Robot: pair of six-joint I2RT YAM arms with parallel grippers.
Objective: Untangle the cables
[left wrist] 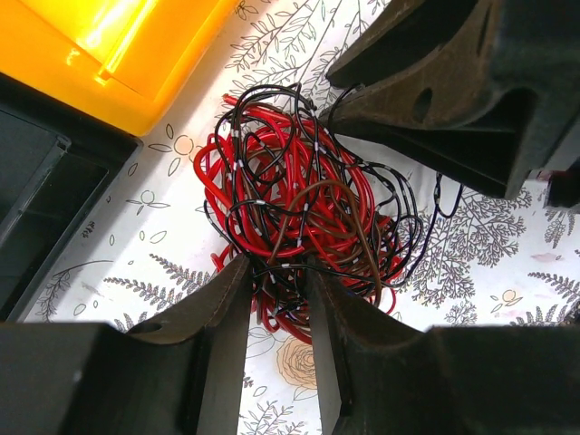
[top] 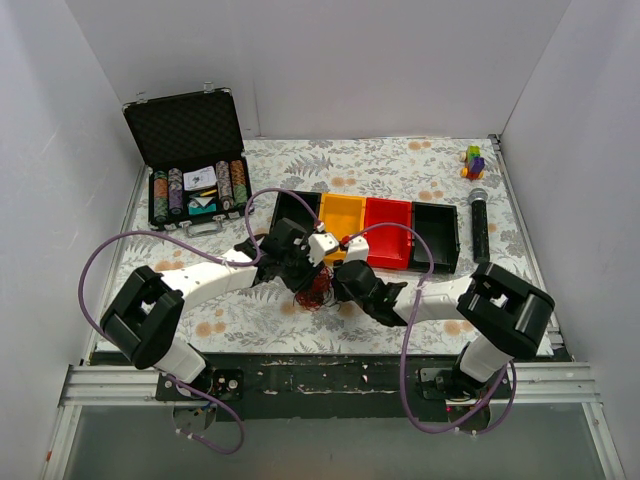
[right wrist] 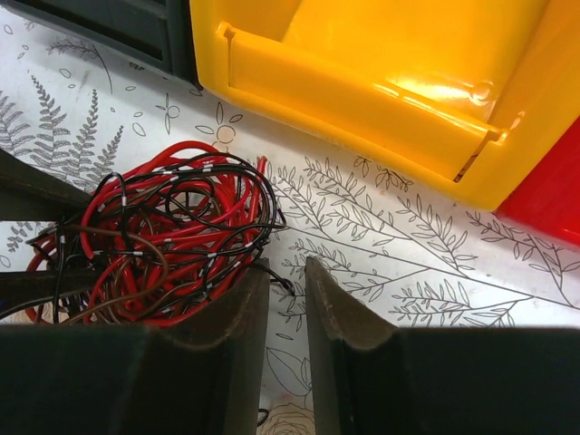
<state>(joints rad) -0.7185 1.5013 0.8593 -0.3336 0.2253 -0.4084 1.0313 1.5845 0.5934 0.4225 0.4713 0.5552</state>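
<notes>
Left pincer (left wrist: 278, 265): jaws stand narrowly apart. Red and dark strands of the cables (left wrist: 290, 181) run into the gap at the tips. Whether they are pinched cannot be told.

Right pincer (right wrist: 288, 265): jaws narrowly apart, nothing clamped. The floral cloth (right wrist: 408, 263) shows through the gap, and one dark strand crosses just ahead of the tips. The outer face of one finger touches the edge of the bundle.

Cables: one tight, knotted bundle, mostly red, with black and a few brown strands; the dark ones carry small pale bands. It lies on the cloth between the two pincers, just in front of the yellow bin (right wrist: 362, 82).

Containers: four open bins stand touching in a row, in the order black bin (top: 296, 212), yellow, red bin (top: 388, 232), second black bin (top: 436, 236). An open case (top: 183, 128) at the far left holds rows of chips (top: 238, 180) and cards (top: 203, 176).
</notes>
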